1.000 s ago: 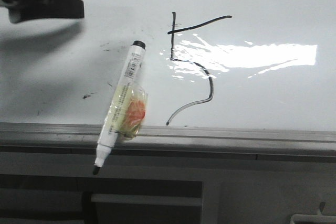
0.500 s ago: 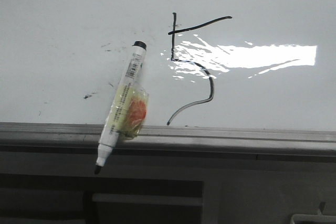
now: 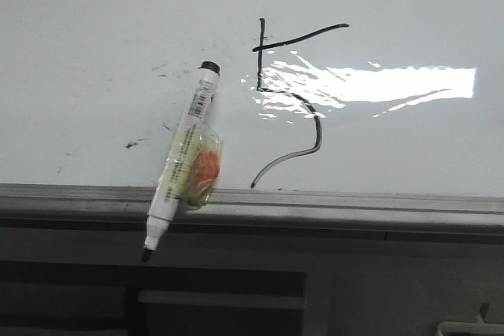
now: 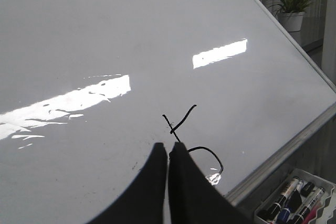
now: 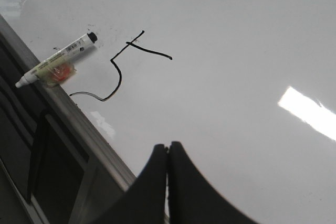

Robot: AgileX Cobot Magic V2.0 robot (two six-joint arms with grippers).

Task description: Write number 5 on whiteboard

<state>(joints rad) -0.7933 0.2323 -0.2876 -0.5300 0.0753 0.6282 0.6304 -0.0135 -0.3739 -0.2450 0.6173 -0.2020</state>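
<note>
Well, the 5 (image 3: 287,104) is down on the board (image 3: 409,5), sitting just above its near edge rail (image 3: 354,204), tail curling almost to the rail. Both grippers are clenched with nothing between the fingers: left gripper (image 4: 168,150) and right gripper (image 5: 168,150), jaws pressed together, hanging clear above the board. Now the worry: the marker (image 3: 179,164) lies uncapped across the near rail, tip poking out past the edge over the grey furniture (image 3: 220,297) below. One nudge from an arm and I'd say it tips off, or rolls and smears ink. The 5 lies just beside it, so any sweep low across there risks smudging fresh strokes. Room-wise, the far and right stretches of the board look wide open for pulling away.
</note>
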